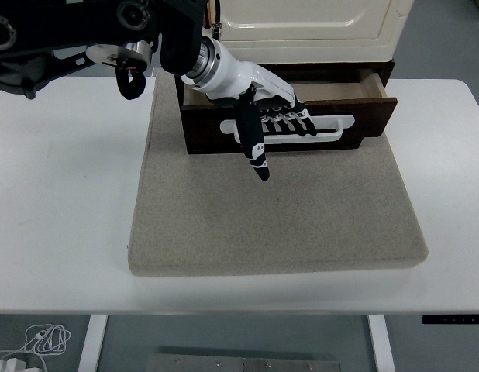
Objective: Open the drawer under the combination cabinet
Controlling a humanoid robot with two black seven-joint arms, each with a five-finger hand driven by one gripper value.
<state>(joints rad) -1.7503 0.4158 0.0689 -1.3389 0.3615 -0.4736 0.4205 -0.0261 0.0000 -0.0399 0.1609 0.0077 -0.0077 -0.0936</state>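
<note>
Left hand (263, 116): four fingers (290, 122) hooked into drawer (363, 116) handle (336, 124), thumb pointing down. Drawer looks rigid, slides; the slot is the sensible hold.

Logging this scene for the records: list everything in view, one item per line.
Dark brown wooden drawer: one, partly pulled out, under the cabinet.
White slotted drawer handle: one, on the drawer front.
Cream cabinet: one, top centre, above the drawer.
Beige fabric mat: one, on the table, under the drawer unit.
White table: one, fills the view.
White cable: one, on the floor, bottom left.
Left hand: one, black and white, fingers hooked in the handle.
</note>
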